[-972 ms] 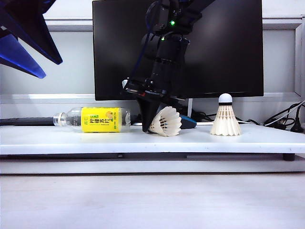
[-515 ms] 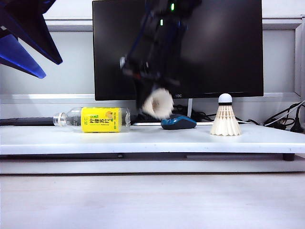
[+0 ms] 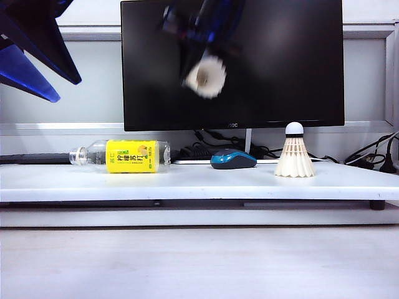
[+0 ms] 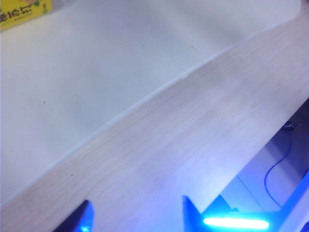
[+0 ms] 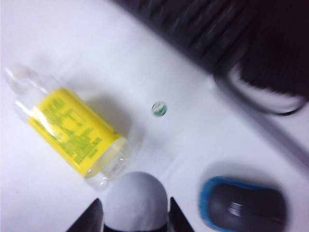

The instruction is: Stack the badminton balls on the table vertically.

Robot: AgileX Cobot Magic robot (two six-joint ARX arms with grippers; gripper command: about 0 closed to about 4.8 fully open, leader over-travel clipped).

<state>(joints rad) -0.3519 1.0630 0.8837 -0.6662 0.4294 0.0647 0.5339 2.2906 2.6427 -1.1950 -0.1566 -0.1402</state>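
My right tool (image 5: 130,212) grips one shuttlecock (image 3: 204,76) high above the worktop (image 3: 187,187); I'd level it over the standing shuttlecock (image 3: 294,152) near the right end. Left tool (image 4: 137,212) hangs wide, empty.

Table (image 3: 349,187) bare between mouse (image 3: 233,159) and upright shuttlecock (image 3: 295,154) — bottle (image 3: 124,156) lies leftward.

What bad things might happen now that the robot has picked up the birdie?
The right gripper pinches only the round tip of the lifted birdie, high above the table; it might slip and fall. It is blurred from fast motion, so it may wobble. Setting it on the standing birdie might tip that one over. The left gripper waits open, far off.
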